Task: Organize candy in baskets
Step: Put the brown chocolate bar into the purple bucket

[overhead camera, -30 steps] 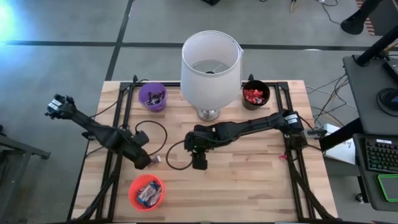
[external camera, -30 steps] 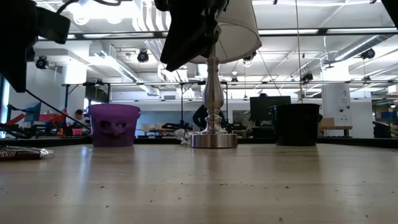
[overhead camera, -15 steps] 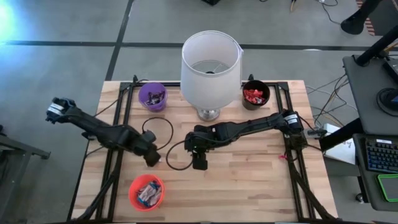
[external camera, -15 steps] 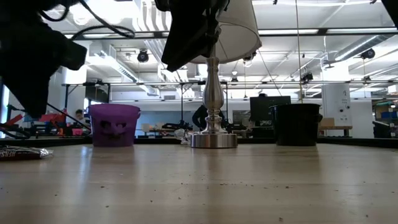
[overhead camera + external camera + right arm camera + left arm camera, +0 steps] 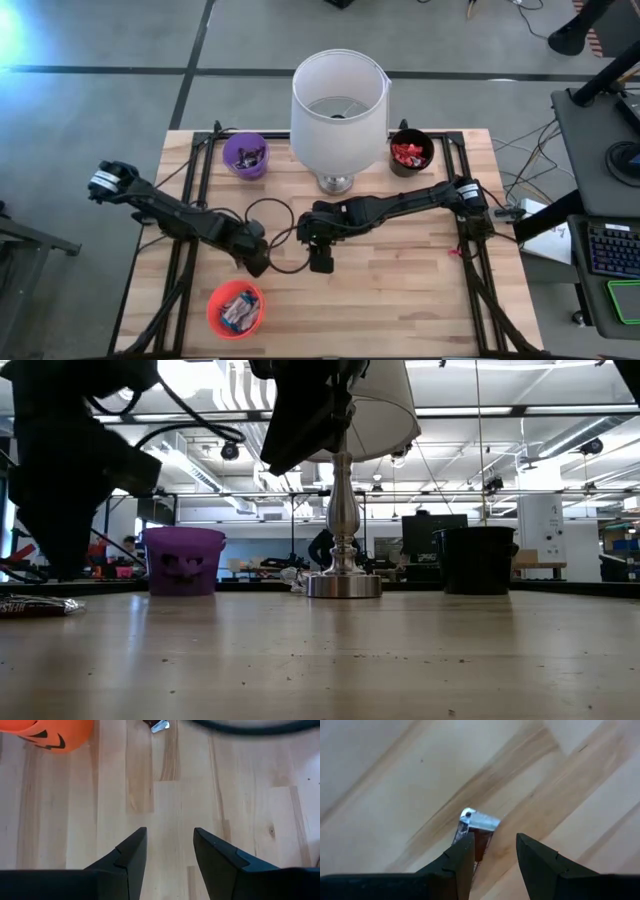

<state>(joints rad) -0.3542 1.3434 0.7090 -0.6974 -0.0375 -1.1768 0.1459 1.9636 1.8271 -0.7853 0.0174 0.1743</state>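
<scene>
My left tool (image 5: 492, 855) hangs unclenched over a dark, silver-ended wrapped candy bar (image 5: 479, 831) lying on the pale wooden table (image 5: 400, 290); my right tool (image 5: 170, 851) waits spread mid-table, grasping nothing.

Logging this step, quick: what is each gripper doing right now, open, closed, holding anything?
Left gripper: open, poised over a dark-wrapped candy on the table, not gripping it.
Right gripper: open, empty, above bare table.

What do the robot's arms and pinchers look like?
Both arms are black and made of jointed segments, with looping black cables. The left arm has a pale band at its far end. Each ends in two dark, wedge-shaped fingers: left gripper, right gripper.
</scene>
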